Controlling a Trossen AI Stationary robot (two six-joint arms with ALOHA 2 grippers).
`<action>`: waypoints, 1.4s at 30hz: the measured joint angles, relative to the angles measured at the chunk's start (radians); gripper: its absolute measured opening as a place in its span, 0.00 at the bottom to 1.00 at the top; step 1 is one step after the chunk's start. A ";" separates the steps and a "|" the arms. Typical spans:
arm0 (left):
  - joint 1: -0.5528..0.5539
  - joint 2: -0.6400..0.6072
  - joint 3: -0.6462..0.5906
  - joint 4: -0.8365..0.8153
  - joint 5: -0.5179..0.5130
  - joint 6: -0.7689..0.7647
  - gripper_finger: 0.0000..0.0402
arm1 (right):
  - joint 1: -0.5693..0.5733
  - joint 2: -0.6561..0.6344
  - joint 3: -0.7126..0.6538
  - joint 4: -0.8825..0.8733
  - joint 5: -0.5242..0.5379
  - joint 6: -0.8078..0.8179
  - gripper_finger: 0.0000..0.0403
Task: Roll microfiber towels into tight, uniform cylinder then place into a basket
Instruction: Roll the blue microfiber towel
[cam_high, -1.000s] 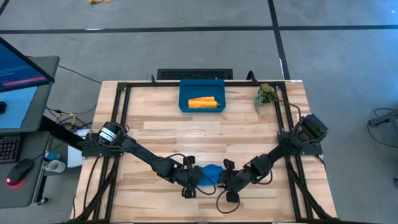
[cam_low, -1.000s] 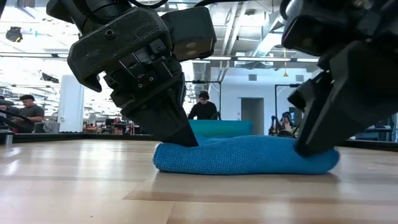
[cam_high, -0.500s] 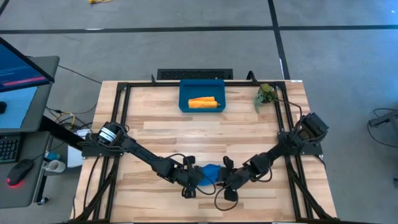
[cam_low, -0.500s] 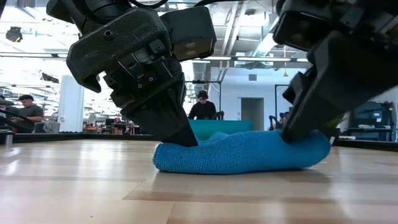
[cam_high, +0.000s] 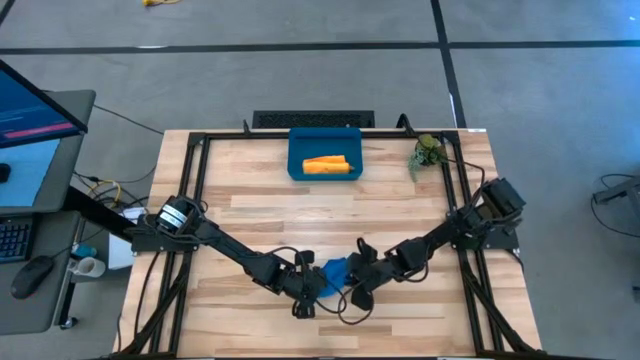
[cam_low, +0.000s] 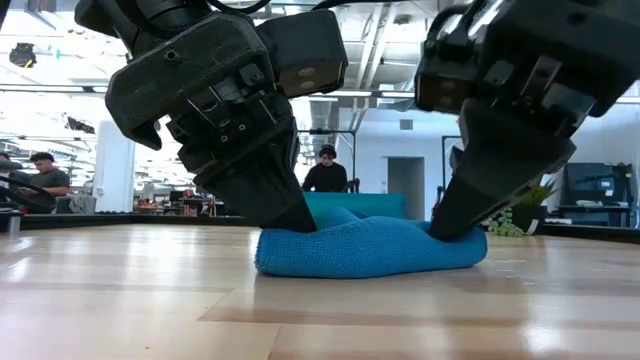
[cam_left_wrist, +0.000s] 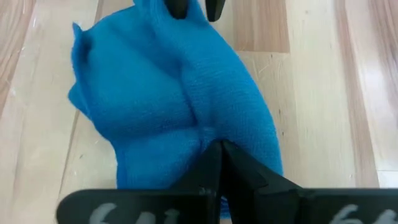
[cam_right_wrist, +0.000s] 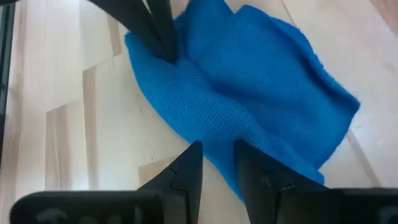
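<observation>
You've got the blue towel (cam_low: 365, 248) bunched up near the table's front edge, squeezed between both grippers, probably so one end stays pinned while the other gets worked into a roll. Your left gripper (cam_low: 300, 222) is clenched shut, tips pressed into the towel's end. Your right gripper (cam_low: 445, 228) has its fingers slightly parted, straddling a fold at the opposite end, so it looks like a light pinch on the cloth. The orange towel (cam_high: 326, 164) already sits rolled in the basket (cam_high: 296, 150) at the far edge.
</observation>
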 joint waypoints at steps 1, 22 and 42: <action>0.000 -0.004 0.000 0.000 0.001 0.008 0.00 | -0.007 0.004 0.000 0.001 -0.013 0.006 0.29; -0.128 -0.153 0.041 -0.218 -0.315 0.118 0.00 | -0.061 0.071 -0.004 0.169 -0.115 0.201 0.29; -0.156 -0.146 0.043 -0.182 -0.234 0.187 0.47 | -0.088 0.071 -0.003 0.176 -0.062 0.314 0.29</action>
